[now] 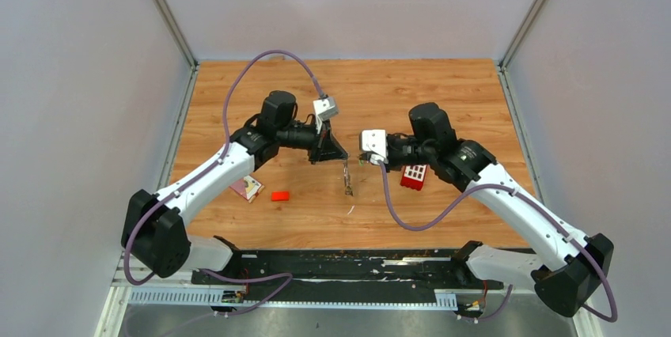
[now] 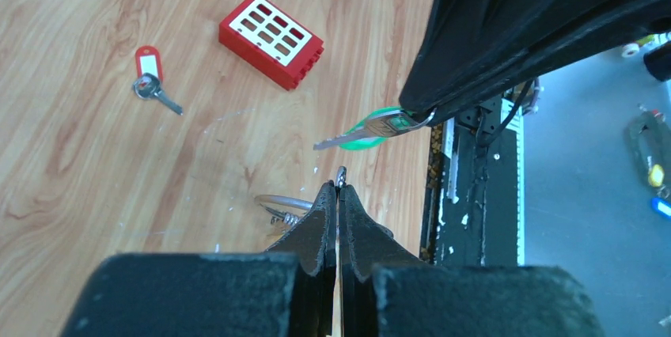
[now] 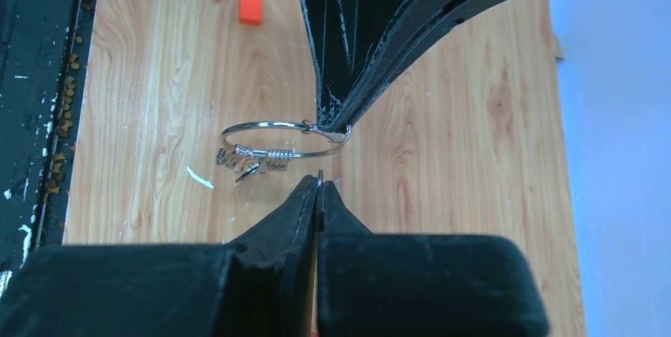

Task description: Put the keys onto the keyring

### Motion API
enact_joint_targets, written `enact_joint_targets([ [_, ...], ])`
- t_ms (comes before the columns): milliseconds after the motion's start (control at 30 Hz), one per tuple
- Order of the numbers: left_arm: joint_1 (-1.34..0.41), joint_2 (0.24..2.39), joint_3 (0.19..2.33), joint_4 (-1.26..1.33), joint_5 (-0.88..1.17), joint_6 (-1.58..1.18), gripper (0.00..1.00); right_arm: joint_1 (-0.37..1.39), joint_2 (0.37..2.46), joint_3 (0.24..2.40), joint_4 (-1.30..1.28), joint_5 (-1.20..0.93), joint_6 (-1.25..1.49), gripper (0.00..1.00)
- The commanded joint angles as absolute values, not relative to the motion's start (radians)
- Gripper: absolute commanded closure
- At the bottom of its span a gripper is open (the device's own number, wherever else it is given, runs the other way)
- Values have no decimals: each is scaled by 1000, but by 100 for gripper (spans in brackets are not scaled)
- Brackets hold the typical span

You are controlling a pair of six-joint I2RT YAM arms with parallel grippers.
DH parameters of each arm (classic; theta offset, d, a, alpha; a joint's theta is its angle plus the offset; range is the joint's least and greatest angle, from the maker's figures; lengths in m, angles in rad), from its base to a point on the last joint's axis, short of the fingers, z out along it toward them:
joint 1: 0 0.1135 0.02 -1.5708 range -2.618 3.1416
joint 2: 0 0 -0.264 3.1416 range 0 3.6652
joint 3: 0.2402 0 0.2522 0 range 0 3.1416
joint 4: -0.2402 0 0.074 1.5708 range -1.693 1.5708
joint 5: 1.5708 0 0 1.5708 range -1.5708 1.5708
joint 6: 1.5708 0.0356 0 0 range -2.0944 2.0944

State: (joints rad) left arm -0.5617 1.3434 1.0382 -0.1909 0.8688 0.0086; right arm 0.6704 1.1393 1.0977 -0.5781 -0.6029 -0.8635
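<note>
Bright, even light, probably from overhead, soft shadows only. Black fingers look blurry near the wrist cameras; wood table past the fingertips is sharp.

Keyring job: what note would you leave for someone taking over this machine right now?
Left end effector: shut on the keyring, which hangs from it.
Right end effector: shut on a green-headed key, tip close to the ring, not yet on it.
A red-tagged key lies on the table.
Done: ring and one key picked up.
Left: thread the green key, then fetch the red-tagged one.
</note>
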Motion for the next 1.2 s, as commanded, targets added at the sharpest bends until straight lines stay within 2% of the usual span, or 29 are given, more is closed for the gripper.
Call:
enact_joint_targets([
  [0,-567,1356,1087,-170,860,-95,100,665,1100,1076,-512,-620,-841,100],
  [600,-598,1334,1090,-133,953,-87,100,741,1110,1025,-445,-516,-935,100],
  [900,-601,1303,1103,-115,993,-132,100,778,1001,963,-387,-423,-980,100],
  [1167,-600,1303,1110,-72,1011,-200,100,781,958,971,-395,-432,-969,100],
])
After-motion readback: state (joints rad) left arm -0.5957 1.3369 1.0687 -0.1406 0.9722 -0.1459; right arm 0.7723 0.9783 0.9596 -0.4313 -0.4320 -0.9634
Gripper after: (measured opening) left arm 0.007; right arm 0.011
